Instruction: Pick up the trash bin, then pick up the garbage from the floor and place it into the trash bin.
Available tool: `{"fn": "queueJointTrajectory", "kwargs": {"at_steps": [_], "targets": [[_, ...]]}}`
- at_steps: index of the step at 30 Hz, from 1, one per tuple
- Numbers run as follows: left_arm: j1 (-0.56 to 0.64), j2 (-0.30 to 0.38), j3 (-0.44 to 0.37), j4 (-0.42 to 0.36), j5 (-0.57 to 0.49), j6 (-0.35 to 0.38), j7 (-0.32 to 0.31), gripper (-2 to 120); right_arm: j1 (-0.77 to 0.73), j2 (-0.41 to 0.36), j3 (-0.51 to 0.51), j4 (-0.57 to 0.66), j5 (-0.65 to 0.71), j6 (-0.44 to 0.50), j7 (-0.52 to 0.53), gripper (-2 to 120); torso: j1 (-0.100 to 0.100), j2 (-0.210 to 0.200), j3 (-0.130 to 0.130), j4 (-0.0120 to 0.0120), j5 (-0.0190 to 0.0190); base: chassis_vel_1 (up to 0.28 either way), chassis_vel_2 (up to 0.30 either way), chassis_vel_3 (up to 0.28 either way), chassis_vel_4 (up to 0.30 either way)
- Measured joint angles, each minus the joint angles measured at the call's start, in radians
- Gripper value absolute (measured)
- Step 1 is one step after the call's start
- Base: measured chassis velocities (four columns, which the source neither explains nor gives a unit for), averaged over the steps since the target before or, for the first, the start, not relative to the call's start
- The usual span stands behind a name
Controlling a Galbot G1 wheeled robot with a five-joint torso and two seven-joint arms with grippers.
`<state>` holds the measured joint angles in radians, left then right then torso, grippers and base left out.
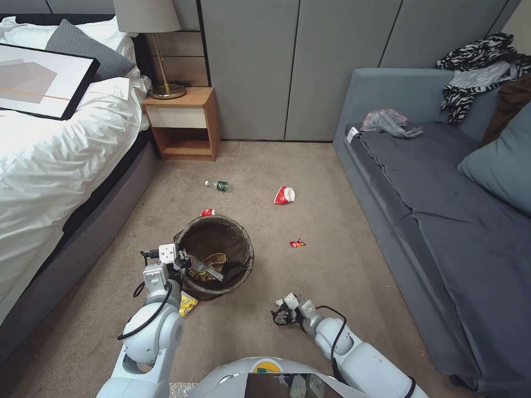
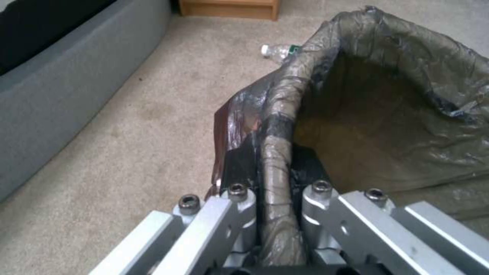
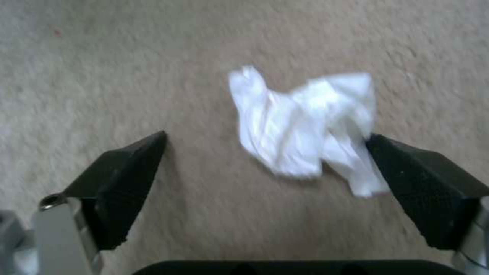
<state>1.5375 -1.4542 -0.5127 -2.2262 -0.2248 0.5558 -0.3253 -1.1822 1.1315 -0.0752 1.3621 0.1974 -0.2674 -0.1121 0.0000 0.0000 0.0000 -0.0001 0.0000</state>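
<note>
The trash bin (image 1: 217, 255), round with a dark brown liner, is held at its left rim by my left gripper (image 1: 185, 264). The left wrist view shows the left gripper (image 2: 275, 206) shut on the liner-wrapped rim of the bin (image 2: 397, 114). Wrappers and brown paper lie inside it. My right gripper (image 1: 286, 315) hangs low over the floor (image 1: 343, 221), to the right of the bin. In the right wrist view my right gripper (image 3: 265, 168) is open above a crumpled white tissue (image 3: 300, 126), which touches one fingertip (image 3: 402, 160).
More garbage lies on the carpet: a small plastic bottle (image 1: 219, 186), a crushed red-and-white cup (image 1: 284, 194), a red wrapper (image 1: 297, 243), a red scrap (image 1: 208, 211) behind the bin, and a yellow wrapper (image 1: 188, 304). A bed (image 1: 50, 166) stands left, a sofa (image 1: 442, 199) right, a nightstand (image 1: 182, 124) at the back.
</note>
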Motion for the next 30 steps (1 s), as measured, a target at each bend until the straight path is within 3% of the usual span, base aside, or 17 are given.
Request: {"fn": "queueJointTrajectory", "kwargs": {"at_steps": [10,30], "targets": [[0.0,0.0,0.002,-0.001,-0.001,0.0,-0.001,5,-0.023,-0.003,0.03,-0.02,-0.025,0.035,-0.023,88,0.0,0.0,0.0,0.0,-0.0001,0.0,0.0,0.0,0.0],[0.001,0.001,0.003,0.005,0.001,-0.002,0.0,5,0.021,0.003,0.045,-0.075,-0.057,0.098,-0.06,36,0.0,0.0,0.0,0.0003,0.0002,0.0,0.0,0.0,0.0]]}}
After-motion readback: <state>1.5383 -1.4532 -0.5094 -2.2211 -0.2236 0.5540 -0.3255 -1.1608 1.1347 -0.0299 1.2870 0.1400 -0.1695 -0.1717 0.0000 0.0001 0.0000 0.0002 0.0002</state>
